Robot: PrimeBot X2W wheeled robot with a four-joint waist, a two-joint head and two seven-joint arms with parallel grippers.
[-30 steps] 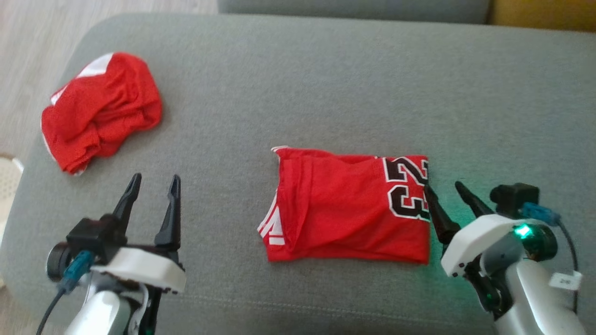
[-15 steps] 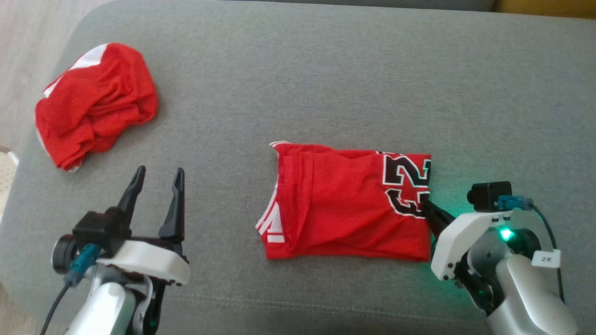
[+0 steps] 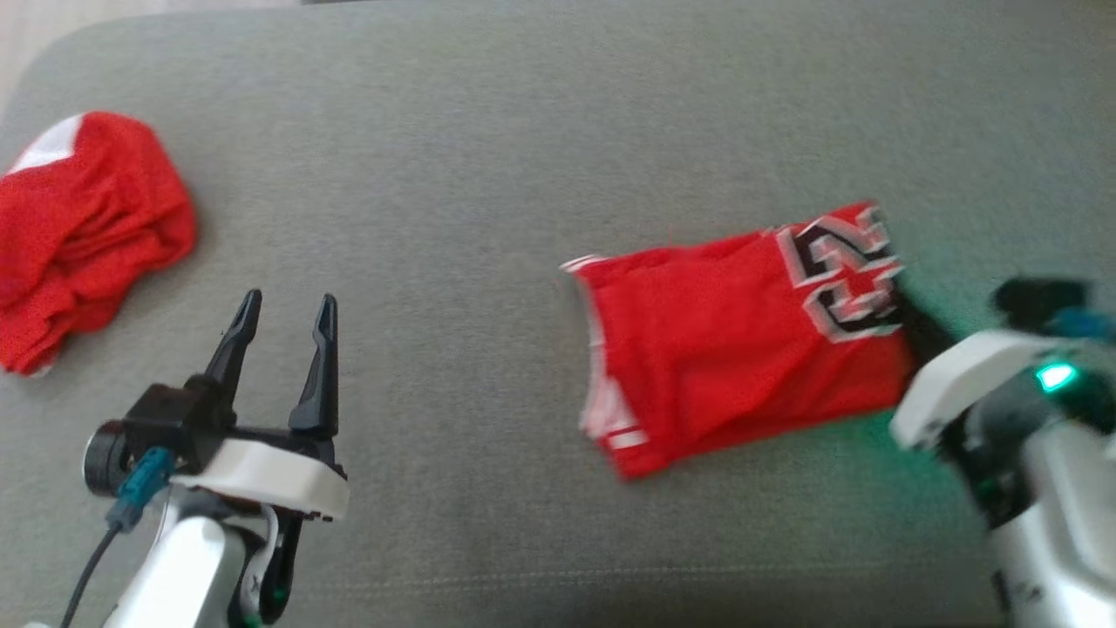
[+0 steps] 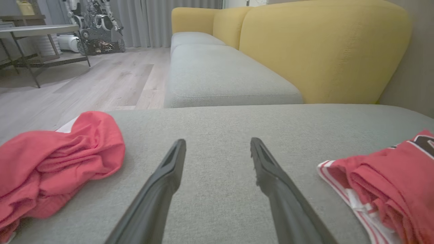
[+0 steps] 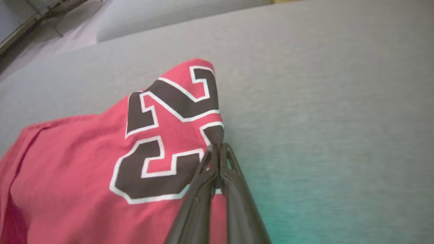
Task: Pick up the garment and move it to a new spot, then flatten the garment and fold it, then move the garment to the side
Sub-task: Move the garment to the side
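Observation:
The garment (image 3: 732, 349) is a folded red jersey with a black and white number, lying on the grey sofa cushion (image 3: 488, 157) right of centre, its numbered end raised and tilted. My right gripper (image 3: 907, 314) is shut on the jersey's right edge; in the right wrist view the two fingertips pinch the garment (image 5: 101, 169) just beside the number, right gripper (image 5: 218, 147). My left gripper (image 3: 283, 310) stands open over bare cushion at the lower left, nothing between its fingers. The left wrist view has the left gripper (image 4: 217, 145) open and the garment (image 4: 390, 183) off to its right.
A second red garment (image 3: 78, 235) lies crumpled at the cushion's far left, also the crumpled red garment (image 4: 57, 159) left of my left fingers. A yellow sofa back (image 4: 322, 47) rises behind the cushion. Wooden floor (image 4: 84, 81) lies beyond its left edge.
My right gripper has shut on the jersey's right edge and pulled it to the right, tilting it. The head camera has turned right as well. The left gripper stays open.

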